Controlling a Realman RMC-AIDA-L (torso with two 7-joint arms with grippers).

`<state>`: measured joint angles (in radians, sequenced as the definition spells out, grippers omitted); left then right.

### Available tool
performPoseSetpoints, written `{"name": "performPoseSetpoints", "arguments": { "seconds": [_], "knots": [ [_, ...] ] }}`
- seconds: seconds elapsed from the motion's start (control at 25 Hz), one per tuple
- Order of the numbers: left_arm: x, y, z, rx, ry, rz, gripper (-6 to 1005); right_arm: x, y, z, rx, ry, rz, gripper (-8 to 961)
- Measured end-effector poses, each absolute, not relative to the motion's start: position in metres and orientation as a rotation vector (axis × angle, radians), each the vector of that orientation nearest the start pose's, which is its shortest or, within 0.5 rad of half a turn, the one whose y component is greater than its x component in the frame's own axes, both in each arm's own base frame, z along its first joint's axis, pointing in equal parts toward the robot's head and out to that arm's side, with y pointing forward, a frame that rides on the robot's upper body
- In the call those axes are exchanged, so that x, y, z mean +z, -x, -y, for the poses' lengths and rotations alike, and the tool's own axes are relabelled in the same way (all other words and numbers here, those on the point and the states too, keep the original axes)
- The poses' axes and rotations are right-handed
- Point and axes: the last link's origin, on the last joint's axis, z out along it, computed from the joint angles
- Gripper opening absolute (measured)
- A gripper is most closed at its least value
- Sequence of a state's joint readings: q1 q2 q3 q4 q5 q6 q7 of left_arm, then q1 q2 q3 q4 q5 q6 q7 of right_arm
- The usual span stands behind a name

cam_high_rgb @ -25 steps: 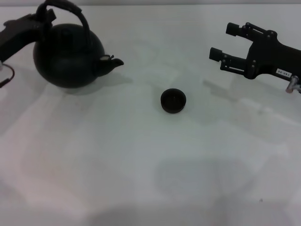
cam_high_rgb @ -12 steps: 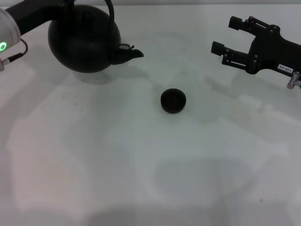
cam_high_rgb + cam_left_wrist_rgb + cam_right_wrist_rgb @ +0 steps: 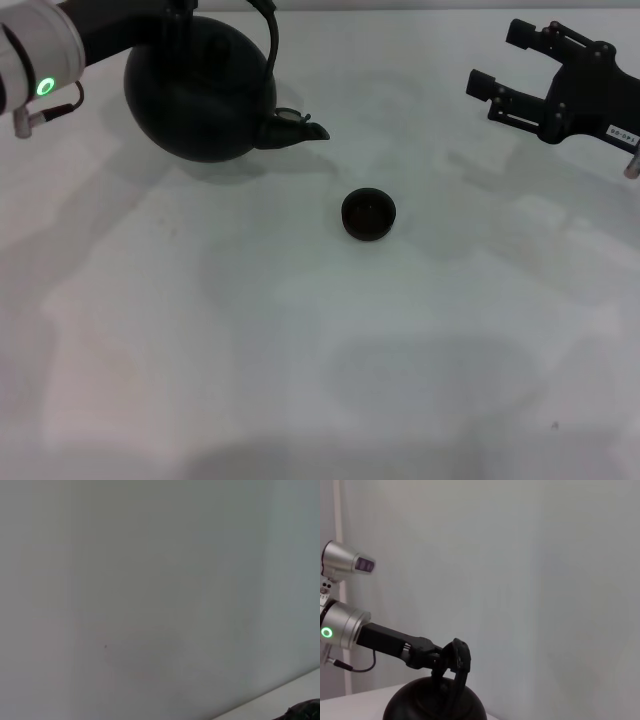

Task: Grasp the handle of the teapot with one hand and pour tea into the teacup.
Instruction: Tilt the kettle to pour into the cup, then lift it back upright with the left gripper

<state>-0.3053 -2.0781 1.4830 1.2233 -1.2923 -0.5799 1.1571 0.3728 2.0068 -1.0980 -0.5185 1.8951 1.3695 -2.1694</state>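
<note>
Left gripper (image 3: pixel 445 661) is clamped on the handle (image 3: pixel 460 667) of the teapot (image 3: pixel 200 95), which hangs at far left with its spout aimed right toward the teacup (image 3: pixel 368 214); the cup sits mid-table, well apart, nearer and to the right. Right gripper (image 3: pixel 505 70) idles far right, fingers spread, empty. Judgement: carry the pot level until the spout tip overhangs the cup, then tilt slowly.

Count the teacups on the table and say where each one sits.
1. The teacup stands alone near the table's middle, apart from the teapot at the far left. No others show.
</note>
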Motion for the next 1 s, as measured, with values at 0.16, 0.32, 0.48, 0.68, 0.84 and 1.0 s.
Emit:
{"name": "performPoseSetpoints", "arguments": {
  "seconds": [0.16, 0.32, 0.48, 0.68, 0.84, 1.0],
  "knots": [
    [0.005, 0.202, -0.388, -0.396, 2.174, 0.614, 134, 0.012, -0.284, -0.324, 0.901, 2.348, -0.385, 837],
    [0.0, 0.194, -0.386, -0.332, 2.178, 0.557, 134, 0.012, -0.286, -0.324, 0.9, 2.335, -0.393, 837],
    [-0.002, 0.189, -0.386, -0.305, 2.18, 0.542, 134, 0.015, -0.287, -0.325, 0.906, 2.321, -0.395, 836],
    [-0.005, 0.182, -0.385, -0.269, 2.193, 0.508, 134, 0.02, -0.289, -0.326, 0.92, 2.287, -0.402, 836],
    [-0.01, 0.175, -0.383, -0.239, 2.208, 0.478, 135, 0.023, -0.29, -0.327, 0.924, 2.27, -0.406, 836],
    [-0.016, 0.168, -0.382, -0.211, 2.227, 0.443, 133, 0.027, -0.294, -0.328, 0.93, 2.232, -0.429, 836]
  ]
}}
